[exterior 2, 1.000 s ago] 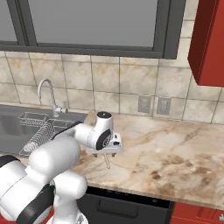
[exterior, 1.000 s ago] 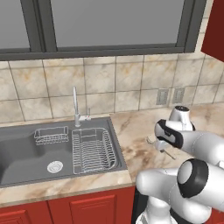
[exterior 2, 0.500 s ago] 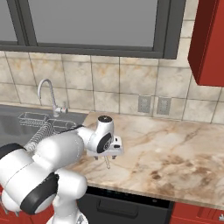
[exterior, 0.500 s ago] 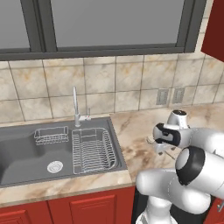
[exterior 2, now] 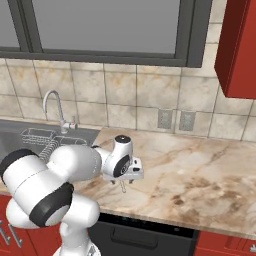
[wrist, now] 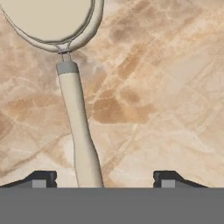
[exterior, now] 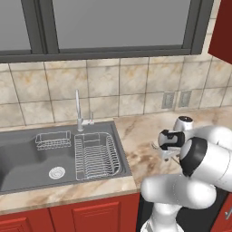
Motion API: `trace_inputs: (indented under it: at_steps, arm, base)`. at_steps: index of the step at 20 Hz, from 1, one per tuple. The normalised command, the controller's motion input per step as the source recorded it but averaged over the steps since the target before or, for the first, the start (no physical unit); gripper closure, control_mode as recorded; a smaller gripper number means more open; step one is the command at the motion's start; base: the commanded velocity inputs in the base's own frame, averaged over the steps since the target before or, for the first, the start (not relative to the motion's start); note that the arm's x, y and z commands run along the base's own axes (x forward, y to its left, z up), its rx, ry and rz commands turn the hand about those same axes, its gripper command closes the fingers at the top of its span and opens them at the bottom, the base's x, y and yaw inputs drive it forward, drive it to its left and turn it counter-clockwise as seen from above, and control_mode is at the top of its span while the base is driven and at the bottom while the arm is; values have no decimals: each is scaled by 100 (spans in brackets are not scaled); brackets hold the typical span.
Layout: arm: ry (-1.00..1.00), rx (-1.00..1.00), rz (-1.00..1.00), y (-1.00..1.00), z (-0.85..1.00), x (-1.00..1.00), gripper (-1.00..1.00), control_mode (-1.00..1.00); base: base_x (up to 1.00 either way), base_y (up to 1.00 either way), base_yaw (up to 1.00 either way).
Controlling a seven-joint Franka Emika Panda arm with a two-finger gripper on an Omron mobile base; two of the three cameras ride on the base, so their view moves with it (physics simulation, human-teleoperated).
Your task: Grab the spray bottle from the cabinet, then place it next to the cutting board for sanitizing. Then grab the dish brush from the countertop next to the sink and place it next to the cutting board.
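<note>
- Risk number one: off-centre grab. Dish brush (wrist: 72, 105) handle runs up between the two fingertips in the hand view, but sits way closer to one tip than the other, so closing now would probably shove it sideways across the table (wrist: 166, 87) before both pads bite.
- Could also roll. Handle looks round and smooth, and the stone-look top looks slick, so a one-sided push might spin it out of the gap.
- Claw (wrist: 105, 179) wide open right now, nothing gripped, tips well apart on either side of the handle. Can't tell from the hand view whether the tips are down at handle level or hovering above it.
- Closing too high would just pinch air or skate over the top of the handle.
- Grab point seems to be at the tail end of the handle, far from the head, so the brush may droop or swing head-down once lifted. Might slip out on the carry.
- From the right base view, claw (exterior 2: 123, 186) points straight down over the table, just beside the sink (exterior: 27, 154) edge. Bumping the brush that way could send it into the basin.
- Looks-wise: slim pale beige handle, slightly thicker toward the claw end, short grey collar, then a big round flat head with a raised rim, cut off by the edge of the hand view. Lying flat on the table, beside the sink.
</note>
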Motion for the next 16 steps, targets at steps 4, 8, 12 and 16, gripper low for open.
trace_inputs:
  at_steps: [4, 8, 12, 16]
  arm:
    - [0, 0, 0, 0, -21, 4, 100, -100]
    - [0, -1, 0, 2, -18, 0, 100, -100]
    - [0, -8, 0, 39, -4, -8, 100, -100]
    - [0, -1, 16, 77, 6, -22, 100, -100]
  base:
    - [0, 0, 0]
    - [0, 0, 0]
    - [0, 0, 0]
    - [0, 0, 0]
